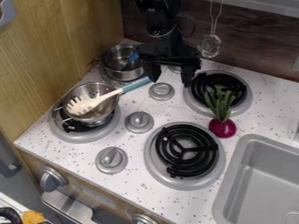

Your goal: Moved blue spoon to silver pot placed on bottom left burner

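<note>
blue spoon (133, 57) in metal pot (123, 75)

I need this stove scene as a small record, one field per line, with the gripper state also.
Lower-left burner: silver pot
Pot content: pale toothed spoon, blue handle reaching past rim
Upper-left burner: another pot, blue utensil inside
Lower-right burner: black coil
Vegetable: purple onion, near right burners
Gripper: jaws open, one near spoon handle's end

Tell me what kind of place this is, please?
It looks like a kitchen, probably a toy one: there are round black coil burners, shiny silver metal pots and a grey rectangular sink.
</note>
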`<state>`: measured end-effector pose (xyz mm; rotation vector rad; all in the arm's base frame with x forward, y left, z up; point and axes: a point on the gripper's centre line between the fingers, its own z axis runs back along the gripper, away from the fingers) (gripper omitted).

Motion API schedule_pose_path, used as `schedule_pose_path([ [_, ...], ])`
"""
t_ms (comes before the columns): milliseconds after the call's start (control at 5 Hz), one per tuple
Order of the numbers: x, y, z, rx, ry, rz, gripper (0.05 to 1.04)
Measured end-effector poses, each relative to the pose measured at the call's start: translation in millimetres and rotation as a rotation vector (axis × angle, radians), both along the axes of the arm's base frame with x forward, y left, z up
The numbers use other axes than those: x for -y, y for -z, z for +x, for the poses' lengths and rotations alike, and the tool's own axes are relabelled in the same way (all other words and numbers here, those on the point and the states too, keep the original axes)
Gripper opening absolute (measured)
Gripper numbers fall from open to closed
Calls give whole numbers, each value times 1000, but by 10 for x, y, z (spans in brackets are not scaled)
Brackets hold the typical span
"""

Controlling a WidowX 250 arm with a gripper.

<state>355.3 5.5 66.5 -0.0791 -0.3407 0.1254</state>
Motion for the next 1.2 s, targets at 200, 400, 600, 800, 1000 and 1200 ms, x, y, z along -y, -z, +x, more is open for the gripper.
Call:
schedule_pose_path([
  [200,16,99,-20,-27,16,-6,1000],
  [400,1,84,-7,-6,137,-6,1000],
  [600,-1,-2,8,-35,189,23,1000],
  [800,-7,-133,45,-56,299,62,1000],
  [1000,-125,-186,73,-36,541,151,1000],
  [1200,-376,-208,182,47,626,257,1001],
])
